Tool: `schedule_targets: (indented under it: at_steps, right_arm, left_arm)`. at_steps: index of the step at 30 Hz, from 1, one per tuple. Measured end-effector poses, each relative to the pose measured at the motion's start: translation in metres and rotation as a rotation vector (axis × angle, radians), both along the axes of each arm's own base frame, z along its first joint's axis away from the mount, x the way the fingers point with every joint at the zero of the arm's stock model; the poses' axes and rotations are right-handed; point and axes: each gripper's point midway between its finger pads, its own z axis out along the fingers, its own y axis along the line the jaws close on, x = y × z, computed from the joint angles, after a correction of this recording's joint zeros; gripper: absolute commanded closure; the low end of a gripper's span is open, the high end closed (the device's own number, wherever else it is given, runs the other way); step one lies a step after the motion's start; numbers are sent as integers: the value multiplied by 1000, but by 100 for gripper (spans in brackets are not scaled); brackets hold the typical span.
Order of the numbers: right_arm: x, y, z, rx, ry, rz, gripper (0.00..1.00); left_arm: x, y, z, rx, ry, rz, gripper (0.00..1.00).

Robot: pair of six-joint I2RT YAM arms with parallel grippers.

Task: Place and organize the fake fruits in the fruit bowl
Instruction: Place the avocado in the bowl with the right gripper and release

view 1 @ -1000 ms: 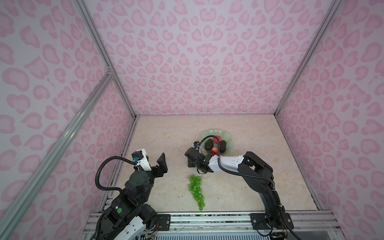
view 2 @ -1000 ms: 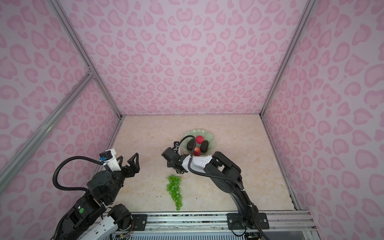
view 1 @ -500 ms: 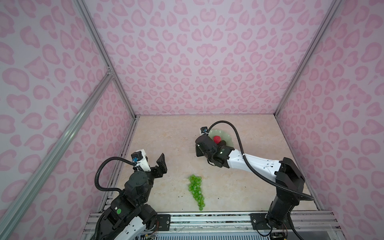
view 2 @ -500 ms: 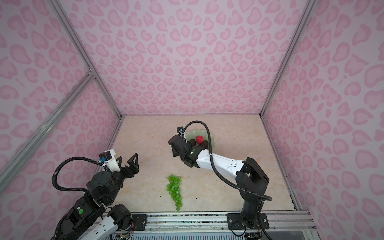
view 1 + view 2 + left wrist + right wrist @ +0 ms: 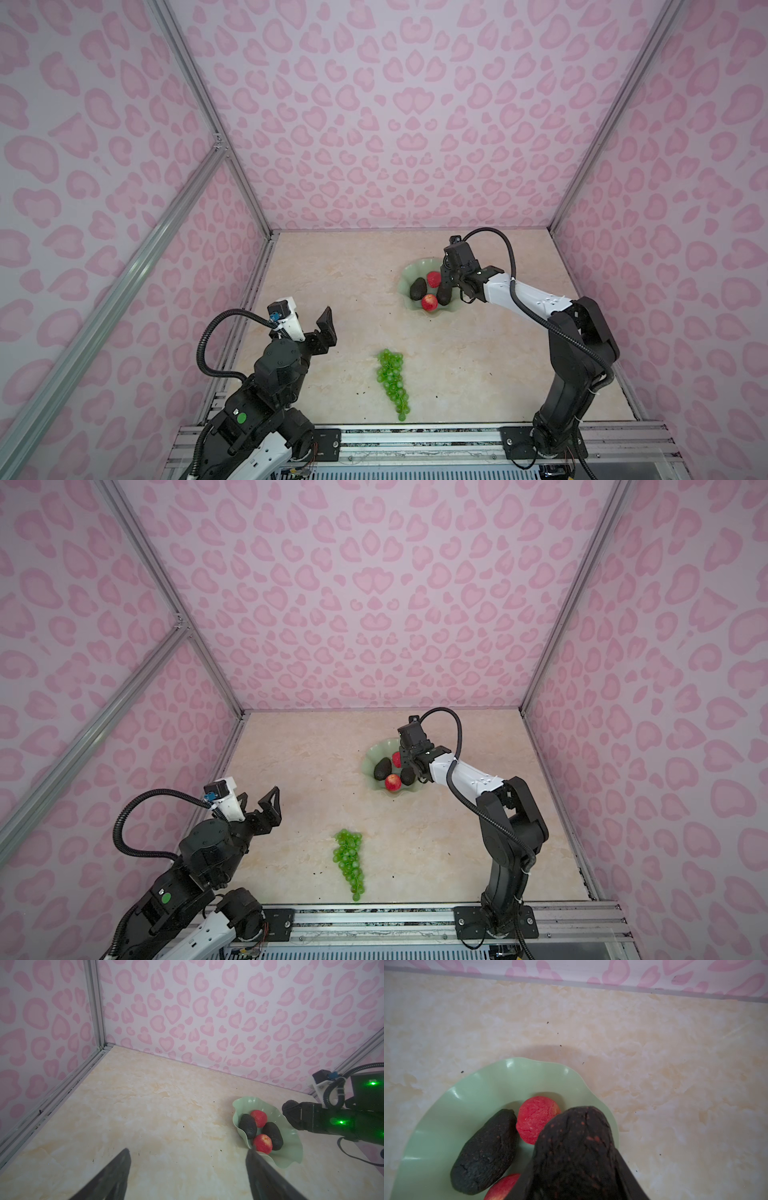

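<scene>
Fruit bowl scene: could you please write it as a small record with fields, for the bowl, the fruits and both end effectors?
fruit bowl: on the table, four fruits inside
in bowl: two avocados, two red apples
right end effector: shut on a third avocado, over the bowl
grapes: on the table, outside the bowl
left end effector: open, empty, above the table

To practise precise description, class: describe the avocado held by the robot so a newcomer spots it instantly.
Find the mint-green bowl on the beige table. Above it, the right hand grips an avocado; two other avocados lie loose inside.
</scene>
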Motion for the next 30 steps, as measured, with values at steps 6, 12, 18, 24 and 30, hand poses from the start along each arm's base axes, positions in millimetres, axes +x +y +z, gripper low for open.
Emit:
schedule_targets:
  at_steps: [6, 12, 18, 24, 30]
  right_arm:
    - [12, 7, -22, -53, 33, 72, 63]
    - [23, 5, -38, -113, 51, 101, 45]
    - [23, 4, -32, -139, 37, 126, 33]
    - [22, 7, 11, -95, -51, 136, 29]
    - [-18, 25, 52, -14, -133, 176, 26]
  left_arm:
    - [1, -2, 1, 10, 4, -7, 13]
    - [1, -2, 1, 11, 5, -7, 13]
    - [1, -2, 0, 13, 7, -6, 13]
    - [2, -2, 1, 14, 9, -6, 13]
    - [2, -2, 1, 13, 8, -6, 12]
